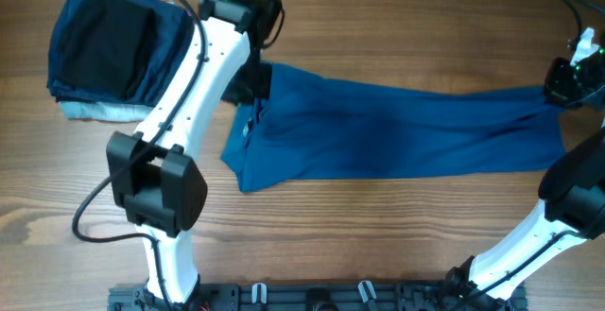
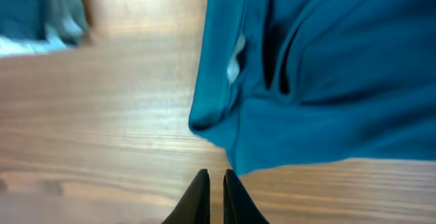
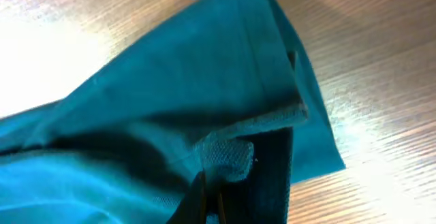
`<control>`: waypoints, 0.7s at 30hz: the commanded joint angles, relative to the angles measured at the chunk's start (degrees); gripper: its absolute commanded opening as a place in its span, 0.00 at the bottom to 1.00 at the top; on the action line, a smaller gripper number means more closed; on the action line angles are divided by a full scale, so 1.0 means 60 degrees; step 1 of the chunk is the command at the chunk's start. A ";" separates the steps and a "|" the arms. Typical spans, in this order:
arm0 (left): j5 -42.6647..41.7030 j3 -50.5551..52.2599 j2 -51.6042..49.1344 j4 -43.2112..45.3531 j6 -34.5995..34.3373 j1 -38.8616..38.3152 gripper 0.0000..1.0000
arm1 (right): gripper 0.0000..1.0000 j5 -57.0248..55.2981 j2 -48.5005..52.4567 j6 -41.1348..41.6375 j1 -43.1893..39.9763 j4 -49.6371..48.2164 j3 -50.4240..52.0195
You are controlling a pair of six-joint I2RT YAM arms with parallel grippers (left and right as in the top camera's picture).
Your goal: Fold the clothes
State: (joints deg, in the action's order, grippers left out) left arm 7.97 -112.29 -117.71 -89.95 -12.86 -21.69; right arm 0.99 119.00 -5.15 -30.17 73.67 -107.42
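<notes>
Holding shirt (image 1: 397, 127) stretched long across worktop (image 1: 378, 235), ahead of first fold.
Pinching its right end in right end effector (image 3: 208, 200), with left end effector (image 2: 212, 183) clenched empty just short of the other end; likely needs a left grasp there. Cannot tell collar from hem; left fingertips hidden overhead.

Work surface: a wooden tabletop (image 1: 378, 226), mid-brown, with the grain running left to right (darker swirls show at the front left). A black mounting rail (image 1: 312, 297) lines the front edge. A bright glare patch (image 3: 41, 54) lies on the wood in the right wrist view.
</notes>
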 commanded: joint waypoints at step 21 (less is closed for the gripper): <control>-0.1035 0.1993 0.0080 0.1679 -0.0135 -0.0033 0.06 | 0.41 -0.2743 -0.0175 0.1366 0.0015 -0.2102 0.2707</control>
State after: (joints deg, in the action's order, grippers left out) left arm 2.61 -100.75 -117.82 -79.85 -13.23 -21.74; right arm -12.60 118.72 2.09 -30.15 61.63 -91.74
